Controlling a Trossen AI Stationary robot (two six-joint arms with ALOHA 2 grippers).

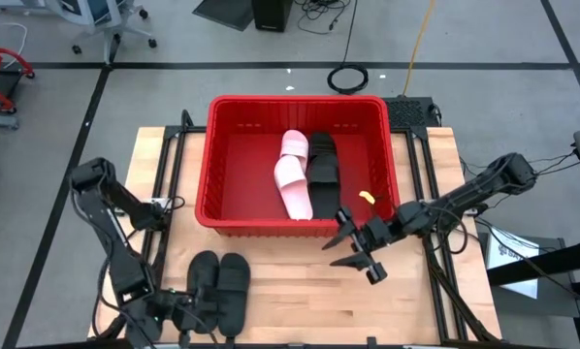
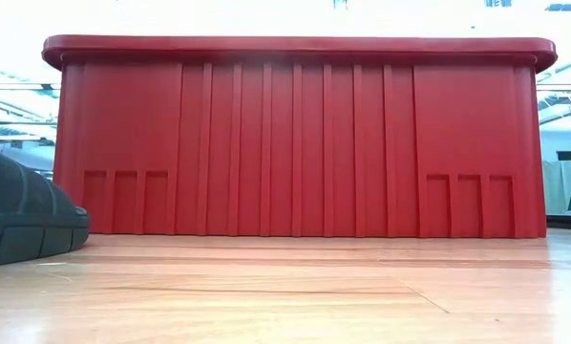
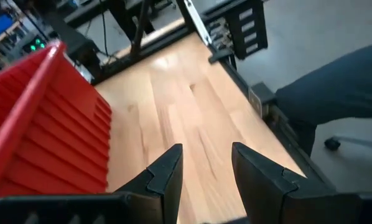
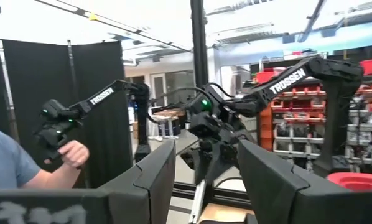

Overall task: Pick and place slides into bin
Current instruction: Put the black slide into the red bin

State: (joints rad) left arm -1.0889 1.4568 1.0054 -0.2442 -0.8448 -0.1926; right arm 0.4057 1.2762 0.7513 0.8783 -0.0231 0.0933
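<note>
The red bin [image 1: 298, 225] stands at the table's middle back, and its ribbed near wall [image 2: 295, 143] fills the low view. Two pink slides [image 1: 293, 174] and black slides [image 1: 321, 163] lie on its floor. Two more black slides [image 1: 220, 283] lie side by side, soles down, on the table near the front left; one slide's end [image 2: 23, 215] shows in the low view. My left gripper [image 1: 208, 325] [image 3: 204, 149] hovers over them, open, with only bare table between its fingers. My right gripper [image 1: 350, 244] [image 4: 204, 146] is open and holds nothing, by the bin's near right corner, tipped upward.
A small yellow thing [image 1: 366, 196] lies in the bin at its right. Bare wood [image 1: 300, 291] stretches between the bin and the front edge. Black frame rails [image 3: 236, 37] run along the table's sides. A person's arm [image 4: 24, 168] and other robot arms [image 4: 285, 87] show in the room beyond.
</note>
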